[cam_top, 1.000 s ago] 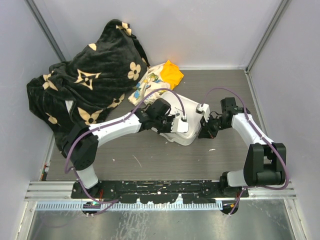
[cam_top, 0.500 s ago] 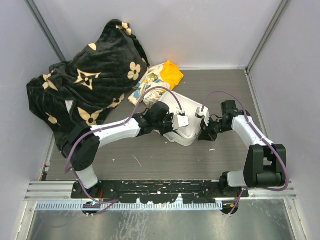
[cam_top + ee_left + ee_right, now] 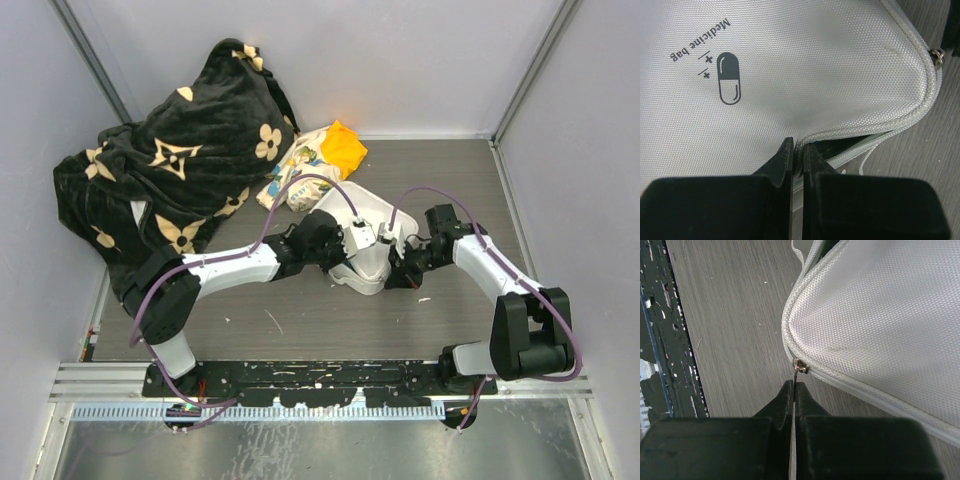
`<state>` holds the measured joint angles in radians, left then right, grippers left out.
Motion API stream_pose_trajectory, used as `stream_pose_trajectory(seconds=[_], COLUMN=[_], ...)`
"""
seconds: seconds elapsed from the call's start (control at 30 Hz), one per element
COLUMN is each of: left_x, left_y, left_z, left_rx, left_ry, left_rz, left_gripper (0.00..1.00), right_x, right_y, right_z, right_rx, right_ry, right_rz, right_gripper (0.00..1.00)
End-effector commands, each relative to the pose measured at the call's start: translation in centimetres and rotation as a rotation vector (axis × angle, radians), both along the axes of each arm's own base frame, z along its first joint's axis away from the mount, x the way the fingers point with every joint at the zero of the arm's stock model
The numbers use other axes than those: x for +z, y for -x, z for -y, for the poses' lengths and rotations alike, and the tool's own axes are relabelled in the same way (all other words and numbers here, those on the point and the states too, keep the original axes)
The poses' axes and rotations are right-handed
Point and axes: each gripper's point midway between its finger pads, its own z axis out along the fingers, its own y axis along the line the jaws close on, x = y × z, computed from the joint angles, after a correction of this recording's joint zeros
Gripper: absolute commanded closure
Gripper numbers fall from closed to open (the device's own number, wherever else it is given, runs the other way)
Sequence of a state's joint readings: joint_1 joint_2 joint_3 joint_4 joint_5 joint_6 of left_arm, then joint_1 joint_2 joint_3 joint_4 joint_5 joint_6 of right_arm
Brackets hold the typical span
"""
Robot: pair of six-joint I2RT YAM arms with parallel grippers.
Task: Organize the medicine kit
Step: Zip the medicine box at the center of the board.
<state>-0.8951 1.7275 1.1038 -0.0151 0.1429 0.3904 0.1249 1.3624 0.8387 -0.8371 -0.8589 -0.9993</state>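
Medicine kit (image 3: pixel 372 212) lies mid-table between both arms, near the floral cloth (image 3: pixel 295 165). Your left gripper (image 3: pixel 799 150) is clamped on the lid edge (image 3: pixel 860 127), and your right gripper (image 3: pixel 794 387) is pinched tight on the zip pull (image 3: pixel 800 366) at the corner. Draw the pull along the track, not outward, and brace the lid with the left so the seam doesn't buckle.

In the top view, the medicine kit (image 3: pixel 362 278) lies at the middle of the table (image 3: pixel 300 315). A heaped blanket (image 3: pixel 170 170) fills the upper left and hangs over the table's left edge. A cloth bundle (image 3: pixel 320 158) sits between the blanket and the kit, just behind the kit. The left gripper (image 3: pixel 797 148) reaches in from the lower left and pinches the lid's rim. The right gripper (image 3: pixel 794 386) comes from the right, nipping the zipper pull (image 3: pixel 800 366) at the kit's corner.
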Motion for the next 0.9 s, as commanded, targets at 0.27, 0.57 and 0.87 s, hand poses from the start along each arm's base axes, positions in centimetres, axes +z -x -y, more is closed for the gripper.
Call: stream_pose_trajectory(seconds=[0.27, 0.57, 0.87], left_x=[0.5, 2.1, 3.9], left_y=[2.5, 5.6, 6.6], left_z=[-0.4, -0.5, -0.5], left_rx=[-0.114, -0.313, -0.416], left_ry=[0.073, 0.055, 0.071], left_rz=[-0.082, -0.123, -0.071], left_gripper=[1.0, 0.76, 0.48], right_x=[5.1, 4.8, 4.5], right_y=[-0.7, -1.9, -3.9], right_z=[-2.2, -0.9, 2.9], right_rx=[-0.027, -0.062, -0.016], right_ry=[-0.217, -0.18, -0.086], right_rz=[-0.03, -0.032, -0.026], right_gripper=[0.99, 0.99, 0.99])
